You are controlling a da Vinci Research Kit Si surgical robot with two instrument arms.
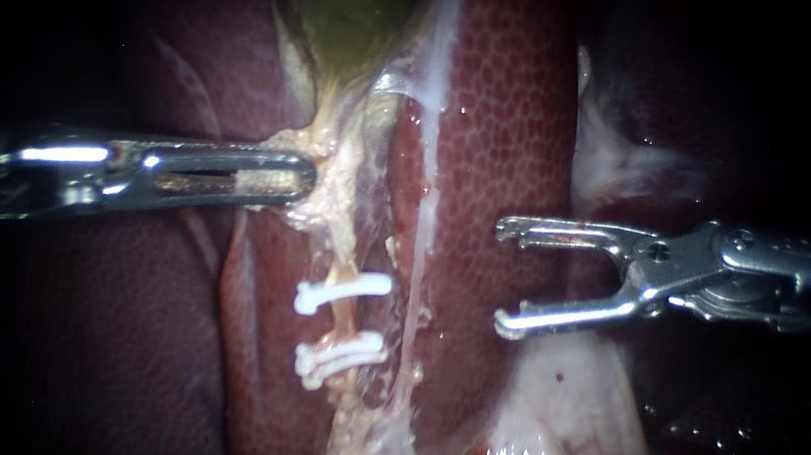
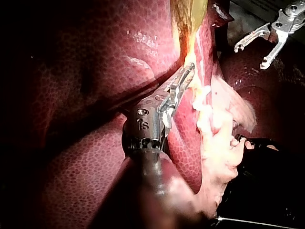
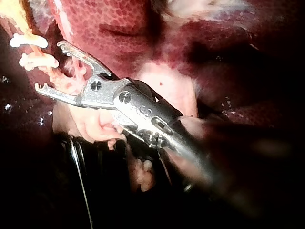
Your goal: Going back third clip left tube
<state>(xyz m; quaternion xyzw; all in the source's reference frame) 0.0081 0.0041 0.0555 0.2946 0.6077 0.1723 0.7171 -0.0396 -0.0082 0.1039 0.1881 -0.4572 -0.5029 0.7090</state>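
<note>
The left tube [image 1: 347,324] runs down from the greenish gallbladder [image 1: 348,5] over the liver [image 1: 506,128]. White clips cross it: one clip [image 1: 343,291] higher up and a close pair [image 1: 342,354] just below. My left instrument [image 1: 302,178] is shut on yellowish tissue at the gallbladder's neck, above the clips; the left wrist view shows its jaws [image 2: 189,70] closed on that strand. My right instrument [image 1: 505,276] stands open and empty, well to the right of the clips, over the liver. In the right wrist view its jaws [image 3: 50,67] gape beside the clips [image 3: 29,42].
A thin whitish tube [image 1: 420,249] runs parallel just right of the clipped one. Pale fatty tissue [image 1: 557,414] lies below the right instrument, and more sits at the upper right [image 1: 614,159]. Dark liver lobes fill both sides.
</note>
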